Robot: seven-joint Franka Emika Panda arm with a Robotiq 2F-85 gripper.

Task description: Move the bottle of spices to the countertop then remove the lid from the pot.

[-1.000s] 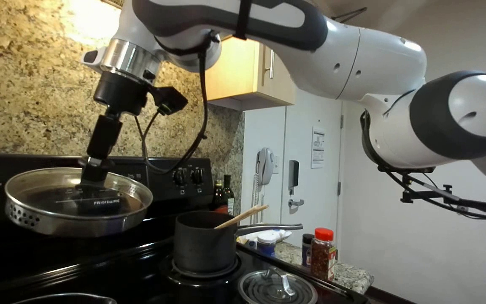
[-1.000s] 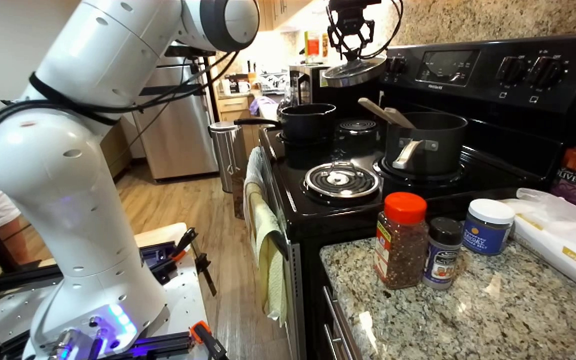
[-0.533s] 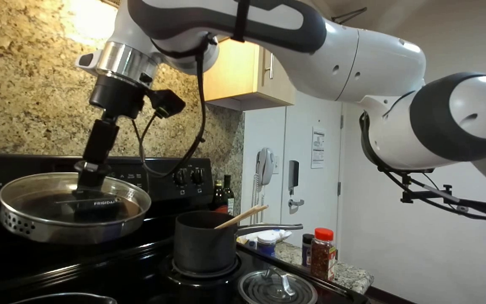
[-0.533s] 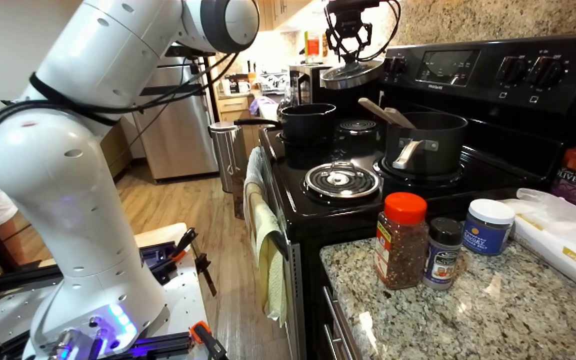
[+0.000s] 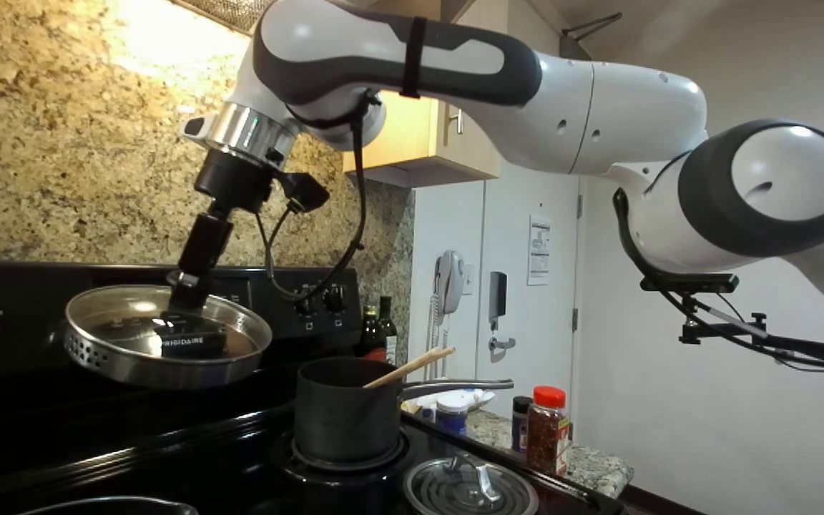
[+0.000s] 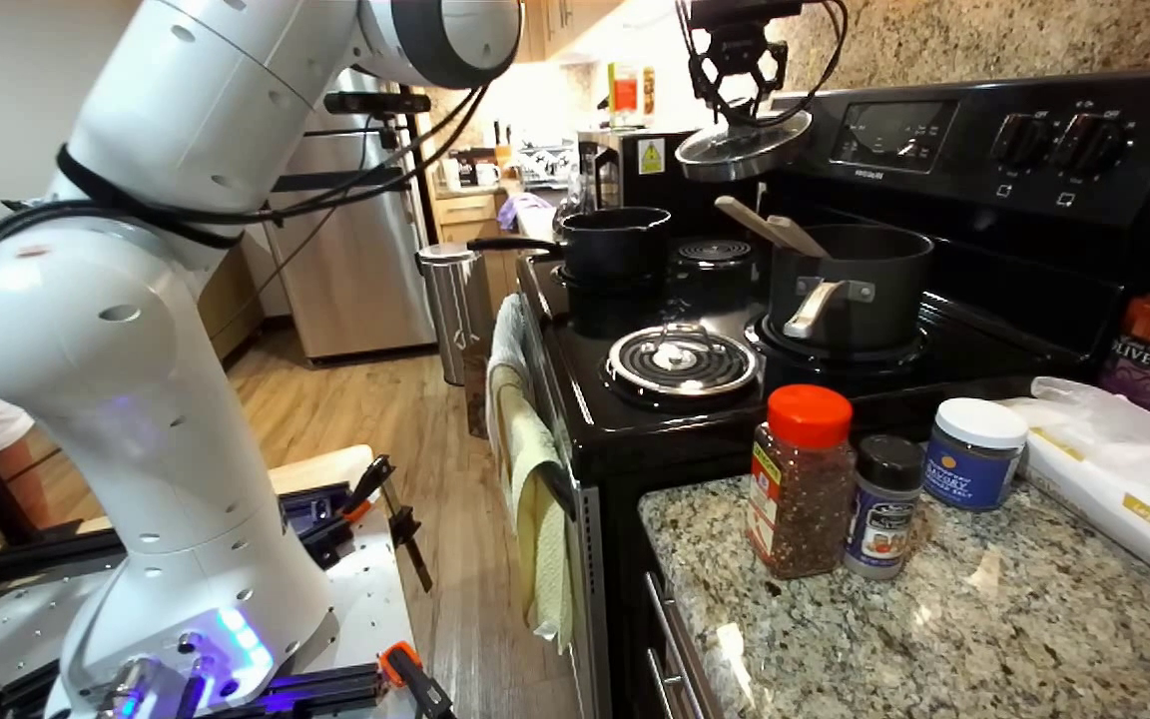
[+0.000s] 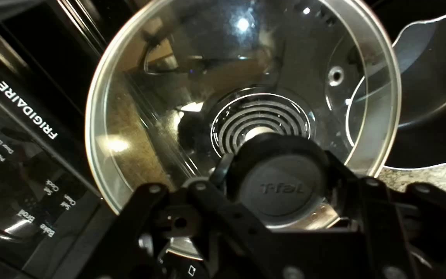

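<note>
Both lid (image 5: 140, 343) and gripper (image 5: 189, 290) have shifted toward roughly 3 o'clock in both exterior views since the earlier frame. In an exterior view, the lid hangs in the air toward 10 o'clock from the saucepan (image 5: 346, 415), which holds wooden utensils (image 5: 410, 367); a glass cover (image 5: 482, 479) lies toward 4 o'clock from it. In an exterior view, the bottle (image 6: 803, 494) stands upright on the countertop (image 6: 994, 619), a shaker (image 6: 879, 524) just beside it between 3 and 4 o'clock; the lid tilts, right edge higher, toward 2 o'clock from the pot (image 6: 613, 248). In the wrist view, the gripper clamps the knob (image 7: 281, 193), marked T-fal, from both sides. The pot shows toward 3 o'clock, partly behind the lid's rim; the control panel (image 7: 10, 186) lies between 8 and 9.
</note>
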